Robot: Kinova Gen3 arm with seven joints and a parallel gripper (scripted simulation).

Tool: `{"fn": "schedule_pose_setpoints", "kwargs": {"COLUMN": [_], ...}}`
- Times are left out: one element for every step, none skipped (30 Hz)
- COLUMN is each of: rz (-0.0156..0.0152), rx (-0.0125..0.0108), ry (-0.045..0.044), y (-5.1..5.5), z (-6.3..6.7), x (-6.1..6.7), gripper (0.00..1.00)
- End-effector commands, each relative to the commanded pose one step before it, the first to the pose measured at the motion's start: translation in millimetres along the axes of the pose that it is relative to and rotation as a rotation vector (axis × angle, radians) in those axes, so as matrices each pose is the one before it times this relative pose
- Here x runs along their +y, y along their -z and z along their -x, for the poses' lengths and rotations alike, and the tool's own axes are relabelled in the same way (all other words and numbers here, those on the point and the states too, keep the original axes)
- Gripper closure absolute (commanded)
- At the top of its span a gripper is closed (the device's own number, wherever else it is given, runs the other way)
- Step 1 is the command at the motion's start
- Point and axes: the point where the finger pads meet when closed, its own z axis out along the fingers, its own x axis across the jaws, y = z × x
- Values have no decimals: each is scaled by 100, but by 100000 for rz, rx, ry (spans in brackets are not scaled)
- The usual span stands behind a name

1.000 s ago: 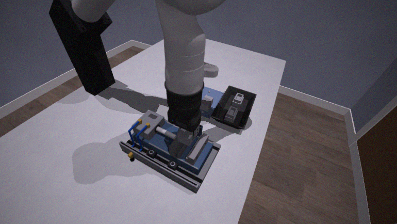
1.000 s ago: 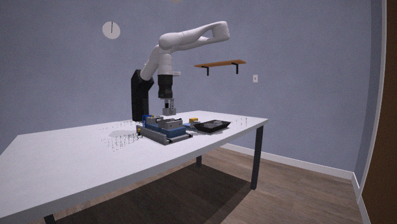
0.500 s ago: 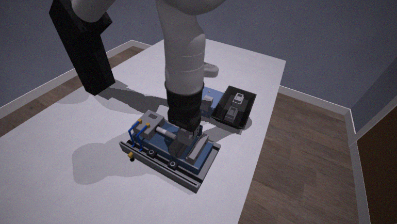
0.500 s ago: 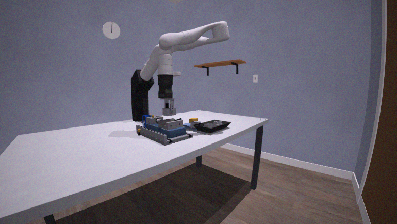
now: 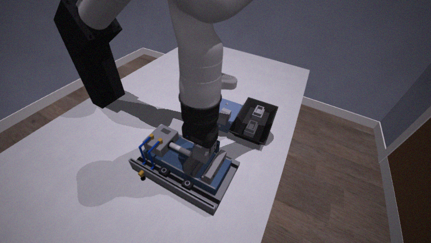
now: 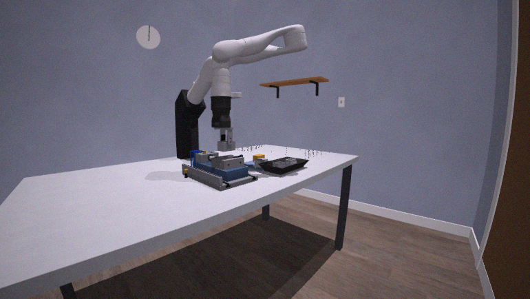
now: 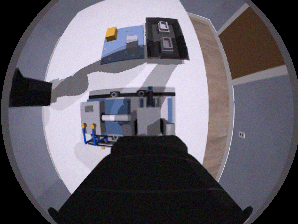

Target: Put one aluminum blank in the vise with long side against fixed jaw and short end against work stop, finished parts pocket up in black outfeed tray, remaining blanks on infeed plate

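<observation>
So the tool (image 6: pixel 225 145) is clamped on a plain gray aluminum blank (image 6: pixel 226 146), held above the blue-based open vise (image 6: pixel 222 171) on the white counter (image 6: pixel 111 200), near the black outfeed tray (image 6: pixel 283 167).

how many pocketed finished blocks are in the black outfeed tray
2: one gray pocketed block at the black tray's far end, another at its near end. None seen elsewhere, though the arm hides some area.

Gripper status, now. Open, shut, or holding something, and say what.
Gripper: shut on a gray block, held above the vise.
</observation>
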Motion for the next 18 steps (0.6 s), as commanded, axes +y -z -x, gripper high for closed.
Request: {"fn": "schedule_pose_setpoints", "kwargs": {"rz": [-361, 0, 0, 0, -1, -3, -3, -3, -4, -4, -5, -4, -4, -4, -4, -3, -3, 0], "rx": [212, 0, 0, 0, -2, -4, -4, -4, -4, -5, -6, -5, -5, -5, -5, -4, -4, 0], "ry": [-371, 0, 0, -1, -9, -23, -44, -44, -25, -27, -47, -59, -56, -53, -57, -63, -63, 0], "y": [152, 0, 0, 0, 0, 0, 1, 1, 2, 3, 3, 4, 4, 5, 5, 6, 6, 0], "z": [-149, 0, 0, 0, 0, -1, -2, -3, -3, -4, -5, -6, -7, -7, -7, -8, -8, 0], "x": [-69, 0, 0, 0, 0, 0, 1, 2, 2, 3, 3, 4, 5, 5, 6, 6, 6, 0], "gripper": [100, 100, 100, 100, 100, 100, 100, 100, 100, 100, 100, 100, 100, 100, 100, 100, 100, 100]}}
